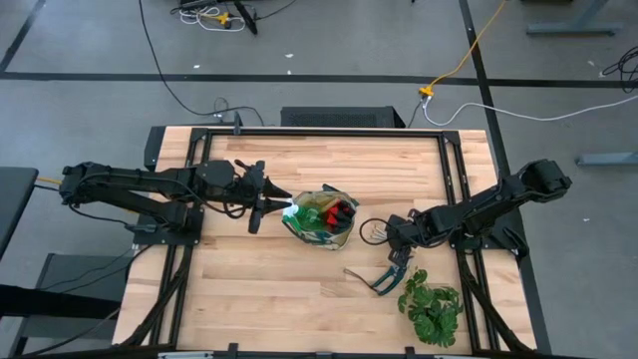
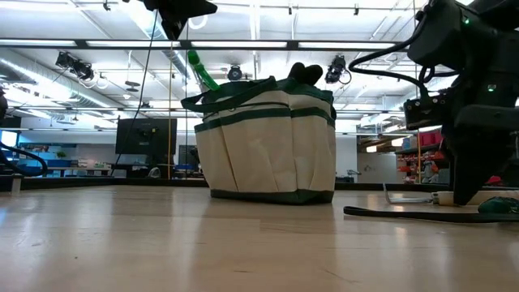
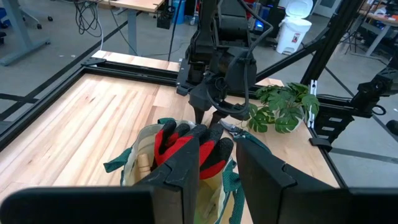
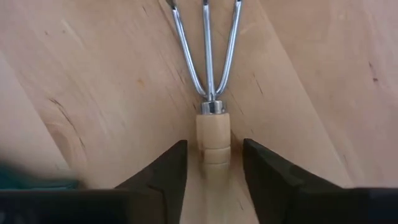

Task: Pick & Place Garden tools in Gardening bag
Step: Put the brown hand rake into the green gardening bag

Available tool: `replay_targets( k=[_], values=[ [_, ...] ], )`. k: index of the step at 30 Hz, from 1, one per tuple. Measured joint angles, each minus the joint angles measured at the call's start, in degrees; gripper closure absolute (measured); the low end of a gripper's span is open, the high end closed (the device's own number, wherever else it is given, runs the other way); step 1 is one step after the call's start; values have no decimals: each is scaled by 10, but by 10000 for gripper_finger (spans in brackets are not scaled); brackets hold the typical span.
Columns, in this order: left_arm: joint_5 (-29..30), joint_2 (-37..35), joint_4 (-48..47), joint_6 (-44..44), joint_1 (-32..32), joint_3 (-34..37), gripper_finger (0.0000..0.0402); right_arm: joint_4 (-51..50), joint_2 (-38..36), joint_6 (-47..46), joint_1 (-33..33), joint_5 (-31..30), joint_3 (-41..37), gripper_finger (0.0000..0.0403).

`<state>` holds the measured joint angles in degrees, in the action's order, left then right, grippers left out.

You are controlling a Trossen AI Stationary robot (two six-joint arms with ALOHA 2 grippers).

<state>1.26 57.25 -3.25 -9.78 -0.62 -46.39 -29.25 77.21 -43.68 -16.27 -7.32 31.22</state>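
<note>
High view: gardening bag (image 1: 321,218) mid-table, left gripper (image 1: 265,203) at its 9 o'clock, fingers apart; plant (image 1: 432,306) at 5 o'clock. Left wrist: red gloves (image 3: 186,144) inside bag. Right wrist: right gripper (image 4: 213,163) open astride hand rake (image 4: 210,124).

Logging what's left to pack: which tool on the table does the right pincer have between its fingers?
The wooden-handled rake, prongs flat on the table, lies between the right pincer's open fingers. The shears lie untouched, nearer the plant.

Tan, green-trimmed gardening bag (image 1: 321,221) stands upright holding red gloves (image 3: 186,146); wooden-handled hand rake (image 4: 210,118) lies flat on the table.
</note>
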Motion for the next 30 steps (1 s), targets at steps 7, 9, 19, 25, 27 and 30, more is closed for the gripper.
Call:
replay_targets(
  k=[7,9,19,25,27,30],
  values=[
    [0,0,0,0,0,0,290,1,-1,-9,0,7,0,337],
    [0,0,0,1,0,0,290,3,-1,-9,0,9,0,359],
    [0,0,0,1,0,0,290,16,-1,-5,0,19,0,362],
    [0,0,0,1,0,0,290,47,0,9,0,29,0,362],
    [0,0,0,1,0,0,290,48,-2,11,0,22,0,362],
    [0,0,0,1,0,0,290,49,-7,11,0,11,0,362]
  ],
)
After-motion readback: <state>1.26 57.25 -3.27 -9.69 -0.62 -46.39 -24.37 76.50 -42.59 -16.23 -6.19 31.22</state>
